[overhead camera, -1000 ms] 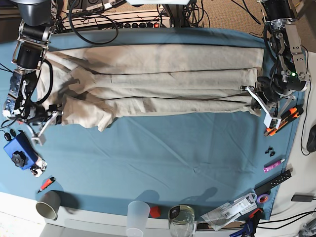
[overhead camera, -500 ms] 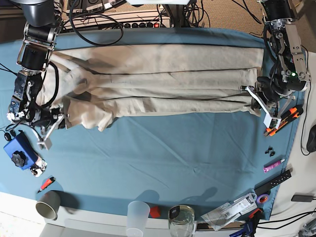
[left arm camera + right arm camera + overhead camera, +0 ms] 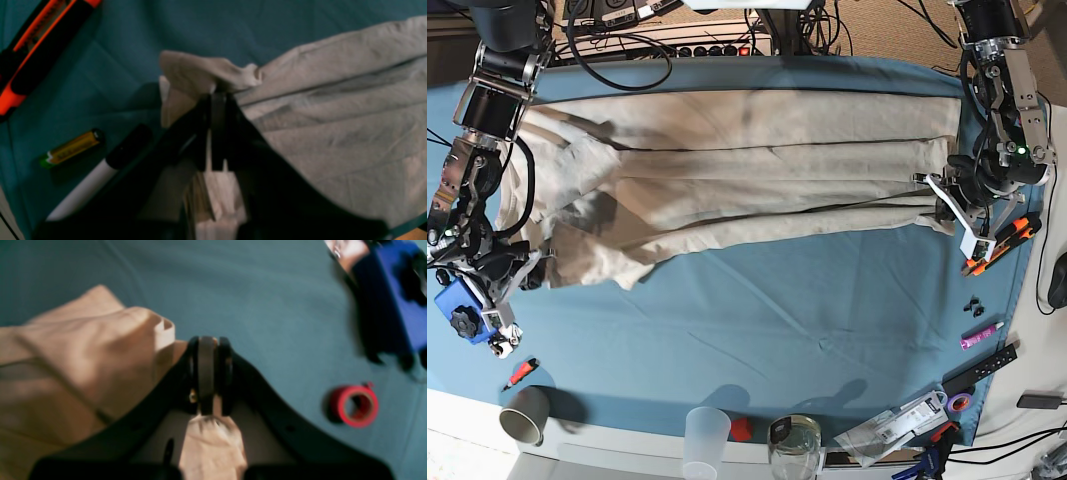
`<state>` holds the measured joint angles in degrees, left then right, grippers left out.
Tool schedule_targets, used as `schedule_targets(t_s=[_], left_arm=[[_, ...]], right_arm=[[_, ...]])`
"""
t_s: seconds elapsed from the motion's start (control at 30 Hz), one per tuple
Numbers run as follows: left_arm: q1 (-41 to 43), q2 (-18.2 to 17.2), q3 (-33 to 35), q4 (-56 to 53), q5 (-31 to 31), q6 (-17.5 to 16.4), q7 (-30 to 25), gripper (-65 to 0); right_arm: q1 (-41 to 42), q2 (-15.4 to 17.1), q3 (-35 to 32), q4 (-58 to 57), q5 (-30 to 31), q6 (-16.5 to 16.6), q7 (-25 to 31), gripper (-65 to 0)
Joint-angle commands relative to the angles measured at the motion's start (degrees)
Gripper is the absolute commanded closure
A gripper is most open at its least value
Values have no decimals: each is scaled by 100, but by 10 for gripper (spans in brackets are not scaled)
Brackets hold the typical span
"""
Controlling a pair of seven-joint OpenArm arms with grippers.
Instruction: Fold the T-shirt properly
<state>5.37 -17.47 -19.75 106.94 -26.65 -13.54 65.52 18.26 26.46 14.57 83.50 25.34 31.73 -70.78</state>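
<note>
The beige T-shirt (image 3: 747,170) lies as a long folded band across the teal tablecloth (image 3: 777,320). In the base view my left gripper (image 3: 945,203) is at the shirt's right end. The left wrist view shows my left gripper (image 3: 218,96) shut on a bunched corner of the T-shirt (image 3: 333,116). At the shirt's left front corner, my right gripper (image 3: 530,265) is shut on the cloth. In the right wrist view my right gripper (image 3: 206,340) has its jaws together, with beige fabric pinched behind the tips and the T-shirt (image 3: 83,350) to their left.
An orange utility knife (image 3: 33,43), a battery (image 3: 71,146) and a marker (image 3: 93,176) lie by the left gripper. A red tape roll (image 3: 355,405) and a blue box (image 3: 393,296) sit near the right gripper. Cups (image 3: 525,413) and a jar (image 3: 794,445) line the front edge.
My right gripper has shut on the shirt's left front corner and drawn it toward the front edge, so that end of the shirt has spread. The left arm has held still.
</note>
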Motion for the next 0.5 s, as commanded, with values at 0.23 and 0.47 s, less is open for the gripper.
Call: schedule_targets(t_s=[0.23, 0.47], left_arm=[[-72, -61, -37, 103, -44, -264, -101, 0], [-72, -61, -37, 103, -44, -264, -105, 0]], right_arm=[[173, 114, 28, 87, 11, 17, 155, -112], [175, 114, 28, 87, 13, 15, 280, -185]])
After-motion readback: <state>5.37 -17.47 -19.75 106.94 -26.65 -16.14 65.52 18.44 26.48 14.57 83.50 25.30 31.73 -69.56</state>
